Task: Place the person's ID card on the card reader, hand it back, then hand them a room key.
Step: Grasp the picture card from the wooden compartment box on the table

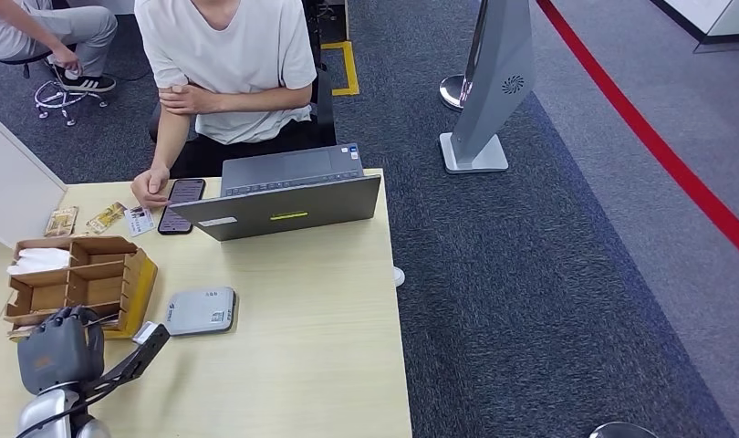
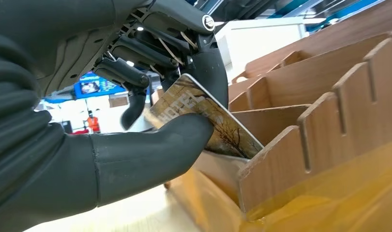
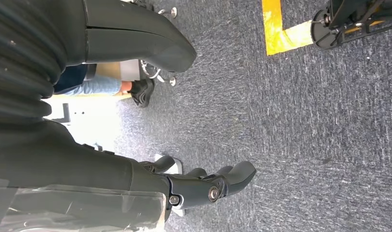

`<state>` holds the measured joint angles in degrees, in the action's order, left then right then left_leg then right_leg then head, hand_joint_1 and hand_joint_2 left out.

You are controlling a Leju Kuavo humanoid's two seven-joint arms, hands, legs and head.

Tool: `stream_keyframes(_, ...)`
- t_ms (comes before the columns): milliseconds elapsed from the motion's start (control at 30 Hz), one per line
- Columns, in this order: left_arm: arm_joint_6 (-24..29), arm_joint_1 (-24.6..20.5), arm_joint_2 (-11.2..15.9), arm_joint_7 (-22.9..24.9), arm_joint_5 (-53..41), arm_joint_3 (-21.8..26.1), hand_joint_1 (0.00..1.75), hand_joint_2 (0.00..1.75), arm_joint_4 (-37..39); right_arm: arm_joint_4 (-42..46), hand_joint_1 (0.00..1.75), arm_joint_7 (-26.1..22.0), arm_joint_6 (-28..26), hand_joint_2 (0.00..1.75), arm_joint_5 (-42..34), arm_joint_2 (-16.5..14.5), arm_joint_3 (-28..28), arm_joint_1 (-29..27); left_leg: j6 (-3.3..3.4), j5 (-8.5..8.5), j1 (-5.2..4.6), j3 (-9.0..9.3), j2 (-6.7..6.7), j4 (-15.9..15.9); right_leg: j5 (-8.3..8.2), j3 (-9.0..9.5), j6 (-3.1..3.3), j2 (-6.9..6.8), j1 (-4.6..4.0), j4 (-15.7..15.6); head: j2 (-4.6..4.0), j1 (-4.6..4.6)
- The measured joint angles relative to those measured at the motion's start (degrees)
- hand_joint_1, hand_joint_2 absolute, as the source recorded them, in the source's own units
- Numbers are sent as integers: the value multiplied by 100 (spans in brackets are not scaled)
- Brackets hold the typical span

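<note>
In the head view we see our left hand (image 1: 60, 349) at seven o'clock, at the near edge of the wooden organiser (image 1: 78, 283). The card reader (image 1: 201, 311) lies just beside it, toward three o'clock. The ID card (image 1: 140, 221) lies at the person's hand (image 1: 150, 189), at nine o'clock.

In the left wrist view our thumb and fingers (image 2: 211, 63) pinch the room key (image 2: 208, 123) over a compartment.

In the right wrist view our right hand (image 3: 203, 186) holds nothing, fingers loosely apart above the carpet (image 3: 305, 121).

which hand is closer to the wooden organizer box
Left. The left hand is at the wooden box, pinching a room key card over a compartment. The right hand hangs over carpet, away from the desk.
</note>
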<state>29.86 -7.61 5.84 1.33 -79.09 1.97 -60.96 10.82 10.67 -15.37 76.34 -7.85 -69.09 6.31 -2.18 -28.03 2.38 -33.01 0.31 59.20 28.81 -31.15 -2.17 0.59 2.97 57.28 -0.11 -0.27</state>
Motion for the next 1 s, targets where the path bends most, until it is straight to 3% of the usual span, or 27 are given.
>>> stream_keyframes(1000,266,13,-30,-159,198,1,175,175,-24,0,0,-7,0,175,20,22,15,0,0,0,0,0,0,0,0,0,0,0,0,0,0,1)
